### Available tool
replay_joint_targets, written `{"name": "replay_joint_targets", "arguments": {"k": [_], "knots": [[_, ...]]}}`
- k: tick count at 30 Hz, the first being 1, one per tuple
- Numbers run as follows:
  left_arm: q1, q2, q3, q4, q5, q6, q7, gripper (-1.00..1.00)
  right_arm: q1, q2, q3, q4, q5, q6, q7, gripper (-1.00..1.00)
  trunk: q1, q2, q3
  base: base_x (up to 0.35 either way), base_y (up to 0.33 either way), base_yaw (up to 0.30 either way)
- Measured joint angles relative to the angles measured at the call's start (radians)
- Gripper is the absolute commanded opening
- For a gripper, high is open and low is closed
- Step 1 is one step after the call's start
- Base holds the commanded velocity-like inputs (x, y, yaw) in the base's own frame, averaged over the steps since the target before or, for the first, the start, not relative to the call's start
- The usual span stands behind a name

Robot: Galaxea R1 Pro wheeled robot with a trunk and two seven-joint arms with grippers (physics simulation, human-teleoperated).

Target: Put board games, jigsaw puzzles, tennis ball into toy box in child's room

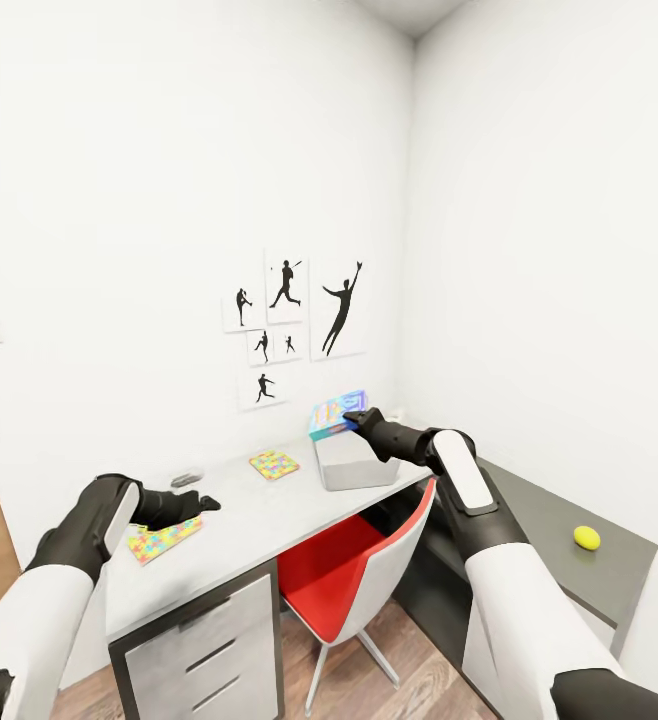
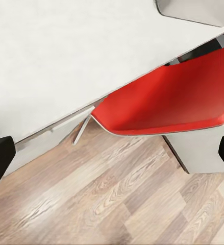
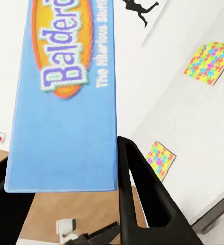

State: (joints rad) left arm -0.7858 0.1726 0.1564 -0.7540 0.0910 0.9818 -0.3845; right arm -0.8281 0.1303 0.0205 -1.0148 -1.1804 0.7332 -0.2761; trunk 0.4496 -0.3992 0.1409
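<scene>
Over the grey toy box [image 1: 354, 465] on the desk [image 1: 244, 520], the right claw [image 1: 352, 422] pinches the blue board game [image 1: 335, 413]; the left claw [image 1: 207, 503] hangs spread by a jigsaw puzzle [image 1: 163, 540].

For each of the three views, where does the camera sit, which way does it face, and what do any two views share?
Head view: high on the robot, facing the room corner and table; both arms show, right claw holding the blue board game over the toy box.
Left wrist view: looks down at the red chair and floor.
Right wrist view: looks along its fingers at the game.
Shared: head and right wrist views both show the two jigsaw puzzles.
</scene>
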Motion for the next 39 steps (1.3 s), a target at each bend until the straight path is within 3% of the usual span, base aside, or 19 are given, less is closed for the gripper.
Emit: {"name": "replay_joint_targets", "arguments": {"k": [4, 12, 39], "knots": [[-0.067, 0.001, 0.000, 0.013, -0.001, 0.018, 0.002, 1.00, 0.000, 0.004, -0.001, 0.000, -0.001, 0.001, -0.003, -1.00, 0.000, 0.000, 0.000, 0.000, 0.000, 0.000], [-0.125, -0.004, -0.002, 0.016, -0.006, 0.049, 0.007, 1.00, -0.004, 0.005, -0.002, 0.001, 0.002, 0.000, -0.005, -1.00, 0.000, 0.000, -0.001, 0.000, 0.000, 0.000], [-0.133, -0.001, -0.011, 0.016, -0.002, 0.041, 0.002, 1.00, -0.002, 0.000, -0.004, 0.007, -0.002, 0.003, 0.002, -1.00, 0.000, 0.000, -0.042, 0.000, 0.000, 0.000]]}}
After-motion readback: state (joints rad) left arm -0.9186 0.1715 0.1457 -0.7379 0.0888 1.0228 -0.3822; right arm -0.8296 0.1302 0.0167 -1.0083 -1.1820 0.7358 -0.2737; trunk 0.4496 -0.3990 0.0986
